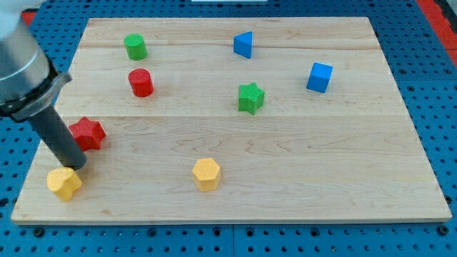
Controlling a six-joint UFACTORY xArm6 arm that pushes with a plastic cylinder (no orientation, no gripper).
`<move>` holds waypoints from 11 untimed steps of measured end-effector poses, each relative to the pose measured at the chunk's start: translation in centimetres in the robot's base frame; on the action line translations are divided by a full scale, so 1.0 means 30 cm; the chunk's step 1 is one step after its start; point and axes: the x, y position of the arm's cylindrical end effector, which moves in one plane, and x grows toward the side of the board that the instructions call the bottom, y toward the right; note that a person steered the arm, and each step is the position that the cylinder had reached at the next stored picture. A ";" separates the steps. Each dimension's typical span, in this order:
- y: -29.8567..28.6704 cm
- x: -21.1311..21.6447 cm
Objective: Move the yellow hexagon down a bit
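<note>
We carry no jaws, only my tip [77,166], touching the top edge of a yellow heart-shaped block [64,183] at the wooden table's [321,178] lower left. The yellow hexagon block [206,174] sits well apart, bottom centre. Pushing now could shove the wrong yellow block off the near edge.

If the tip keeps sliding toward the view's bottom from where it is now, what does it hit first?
Likely the yellow heart-shaped block: my tip sits at its upper edge. The yellow hexagon lies off to the view's right.
</note>
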 end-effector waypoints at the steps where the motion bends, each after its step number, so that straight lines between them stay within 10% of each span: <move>1: 0.042 0.040; 11: 0.653 0.035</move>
